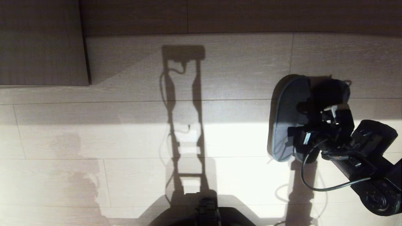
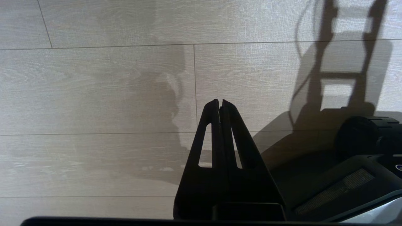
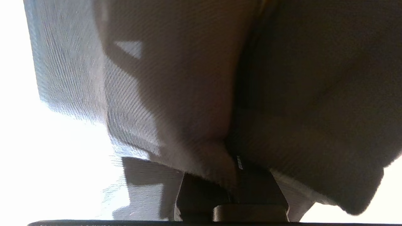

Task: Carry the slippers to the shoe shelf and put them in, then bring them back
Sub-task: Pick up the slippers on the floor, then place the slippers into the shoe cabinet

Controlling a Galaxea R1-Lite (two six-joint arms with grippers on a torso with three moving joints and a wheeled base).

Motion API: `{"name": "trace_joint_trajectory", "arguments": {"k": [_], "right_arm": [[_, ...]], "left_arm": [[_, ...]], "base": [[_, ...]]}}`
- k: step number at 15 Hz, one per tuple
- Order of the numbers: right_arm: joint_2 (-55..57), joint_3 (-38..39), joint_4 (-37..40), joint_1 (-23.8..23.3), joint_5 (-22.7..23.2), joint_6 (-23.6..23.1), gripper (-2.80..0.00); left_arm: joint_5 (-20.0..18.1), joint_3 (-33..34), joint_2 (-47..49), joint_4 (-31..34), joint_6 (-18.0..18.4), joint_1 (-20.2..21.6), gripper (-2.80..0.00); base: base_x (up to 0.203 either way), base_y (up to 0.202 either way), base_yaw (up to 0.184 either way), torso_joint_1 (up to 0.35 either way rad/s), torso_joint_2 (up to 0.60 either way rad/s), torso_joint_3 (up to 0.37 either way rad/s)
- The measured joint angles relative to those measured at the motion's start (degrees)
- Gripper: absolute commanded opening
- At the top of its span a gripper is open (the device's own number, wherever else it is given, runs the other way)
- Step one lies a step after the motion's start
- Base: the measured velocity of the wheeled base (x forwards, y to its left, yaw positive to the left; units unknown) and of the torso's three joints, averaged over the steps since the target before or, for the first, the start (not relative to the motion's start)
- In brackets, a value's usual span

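Observation:
The grey-blue slippers (image 1: 284,119) are at the right of the head view, side by side, their broad faces up. My right gripper (image 1: 311,114) reaches in from the lower right and is shut on them, its tips buried between the two. In the right wrist view the slippers' fabric (image 3: 176,94) fills the picture and folds over the black fingers (image 3: 251,185). Whether the slippers touch the floor I cannot tell. My left gripper (image 2: 220,102) hangs shut and empty over bare floor. The shoe shelf is out of view.
Pale wood-plank floor (image 1: 125,141) spreads across the head view. A dark wood-grain panel (image 1: 40,44) stands at the far left and a dark strip (image 1: 238,15) runs along the far edge. My base (image 1: 207,213) shows at the near edge.

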Motion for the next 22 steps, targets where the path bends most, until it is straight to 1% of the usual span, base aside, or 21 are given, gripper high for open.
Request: {"name": "trace_joint_trajectory", "arguments": {"k": [2, 4, 7, 9, 11, 12, 16, 18, 19, 20, 22], "right_arm": [[-1.75, 1.02, 0.36, 0.00, 0.99, -0.11, -2.80], [-6.00, 3.19, 1.16, 0.04, 2.03, -0.37, -2.80], [-17.87, 8.64, 5.32, 0.30, 3.44, -0.50, -2.80], [-27.79, 11.30, 10.77, 0.41, 4.01, -0.56, -2.80], [-38.74, 12.46, 19.12, 0.50, 4.48, -0.59, -2.80], [-45.13, 12.35, 24.95, 0.55, 4.81, -0.55, -2.80], [-71.27, 8.58, 53.71, 0.03, 7.49, -0.20, -2.80], [-80.88, 6.78, 67.99, -1.49, 8.84, 0.13, -2.80], [-84.63, 6.42, 73.08, -2.31, 9.55, 0.32, -2.80], [-87.94, 6.32, 76.36, -2.99, 10.63, 0.60, -2.80], [-92.29, 6.87, 78.23, -3.52, 11.73, 0.74, -2.80]], "left_arm": [[0.01, 0.00, 0.00, -0.02, 0.00, -0.02, -2.80], [-0.02, 0.00, 0.00, 0.00, 0.00, -0.06, -2.80], [0.00, 0.00, 0.00, -0.05, -0.01, -0.02, -2.80], [0.00, 0.00, 0.00, -0.05, 0.00, -0.02, -2.80], [-0.02, 0.00, 0.00, -0.02, 0.05, -0.02, -2.80], [-0.02, 0.00, 0.00, -0.03, 0.07, -0.02, -2.80], [-0.02, 0.00, 0.00, -0.05, 0.09, -0.02, -2.80], [0.00, 0.00, 0.00, -0.06, 0.11, 0.00, -2.80], [0.00, 0.00, 0.00, -0.06, 0.10, 0.00, -2.80], [0.00, 0.00, 0.00, -0.09, 0.10, 0.00, -2.80], [0.00, 0.00, 0.00, -0.06, 0.09, -0.02, -2.80]], "base": [[0.000, 0.000, 0.000, 0.000, 0.00, 0.000], [0.000, 0.000, 0.000, 0.000, 0.00, 0.000], [0.000, 0.000, 0.000, 0.000, 0.00, 0.000], [0.000, 0.000, 0.000, 0.000, 0.00, 0.000], [0.000, 0.000, 0.000, 0.000, 0.00, 0.000], [0.000, 0.000, 0.000, 0.000, 0.00, 0.000], [0.000, 0.000, 0.000, 0.000, 0.00, 0.000], [0.000, 0.000, 0.000, 0.000, 0.00, 0.000], [0.000, 0.000, 0.000, 0.000, 0.00, 0.000], [0.000, 0.000, 0.000, 0.000, 0.00, 0.000], [0.000, 0.000, 0.000, 0.000, 0.00, 0.000]]}}
